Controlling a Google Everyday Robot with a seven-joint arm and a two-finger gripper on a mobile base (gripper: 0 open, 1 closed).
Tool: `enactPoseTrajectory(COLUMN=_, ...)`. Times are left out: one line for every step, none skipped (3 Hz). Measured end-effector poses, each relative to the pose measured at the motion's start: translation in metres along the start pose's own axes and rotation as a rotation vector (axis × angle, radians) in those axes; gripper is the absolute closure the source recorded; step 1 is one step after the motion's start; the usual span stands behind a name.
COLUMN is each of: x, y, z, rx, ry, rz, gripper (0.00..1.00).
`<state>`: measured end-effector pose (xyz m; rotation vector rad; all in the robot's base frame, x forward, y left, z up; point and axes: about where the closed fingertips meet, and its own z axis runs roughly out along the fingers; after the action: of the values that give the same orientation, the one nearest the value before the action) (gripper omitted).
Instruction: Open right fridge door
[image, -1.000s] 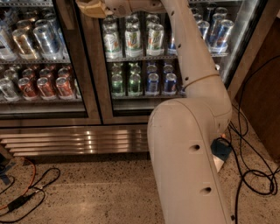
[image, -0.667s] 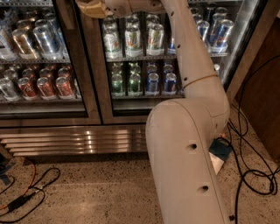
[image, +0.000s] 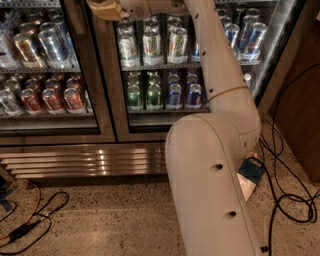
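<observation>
The right fridge door (image: 111, 95) is a glass pane in a dark frame, with green-and-white cans and blue cans on the shelves behind it. Its bottom edge sits level with the neighbouring door. My gripper (image: 103, 8) is tan and sits at the very top of the camera view, in front of the door's left frame edge near the centre post. My white arm (image: 210, 165) rises from the lower middle and hides much of the door's right half.
The left glass door (image: 45, 75) fronts red and silver cans. A steel grille (image: 75, 162) runs below the doors. Cables (image: 285, 200) and a blue-white box (image: 250, 175) lie on the floor at right, by a wooden cabinet (image: 300, 100). More cables (image: 30, 220) trail at left.
The arm's thick lower link has shifted slightly to the left. The gripper stays at the top of the door's left edge, and the door has not visibly moved.
</observation>
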<state>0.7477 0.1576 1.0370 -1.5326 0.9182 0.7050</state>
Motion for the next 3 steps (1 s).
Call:
enactPoseTrajectory(x=0.0, y=-0.0001, z=0.0, rx=0.0, ry=0.0, rz=0.0, gripper=1.0)
enactPoseTrajectory(x=0.0005, y=-0.0052, z=0.0023, rx=0.027, ry=0.022, rz=0.0, gripper=1.0)
enactPoseTrajectory(x=0.0015, y=-0.0046, z=0.0025, rx=0.028, ry=0.022, rz=0.0, gripper=1.0)
